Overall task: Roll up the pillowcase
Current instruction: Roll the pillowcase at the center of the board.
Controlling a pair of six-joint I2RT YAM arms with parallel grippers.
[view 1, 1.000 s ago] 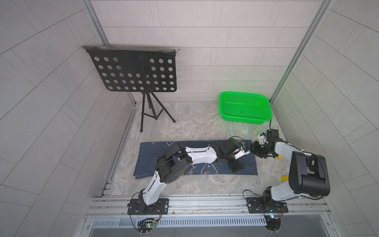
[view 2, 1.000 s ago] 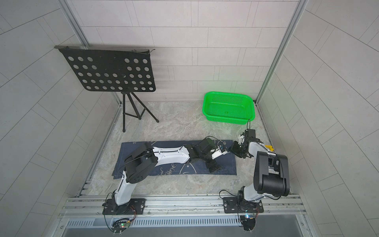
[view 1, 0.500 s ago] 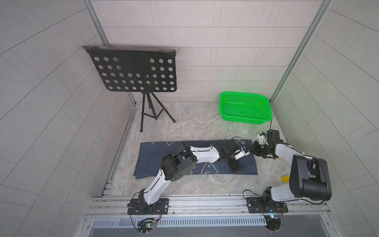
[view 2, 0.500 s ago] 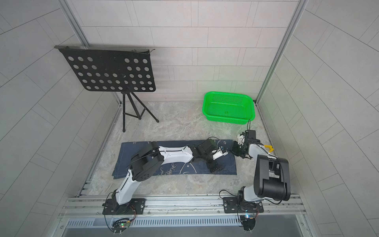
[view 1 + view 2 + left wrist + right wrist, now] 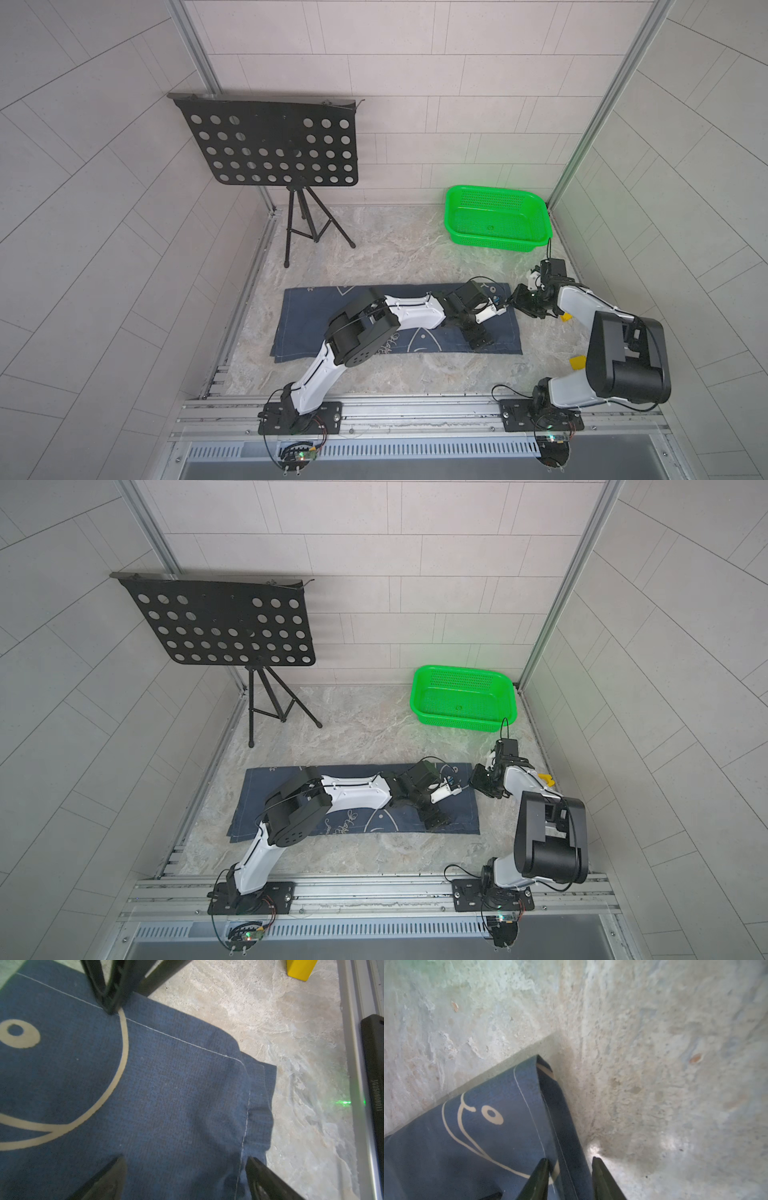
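**A:** Which step are we on?

**B:** The very start. The pillowcase (image 5: 301,326) lies flat on the desk (image 5: 395,249), lower middle in both top views. My left end effector (image 5: 185,1169) hangs wide apart over its near right corner.

**A:** And the right?

**B:** My right end effector (image 5: 570,1167) straddles the far right hem. Whether it is clamped, I cannot tell. Next I'd pinch both corners and turn the edge leftward.

White arm links (image 5: 415,316) with bulky black joints (image 5: 361,332).
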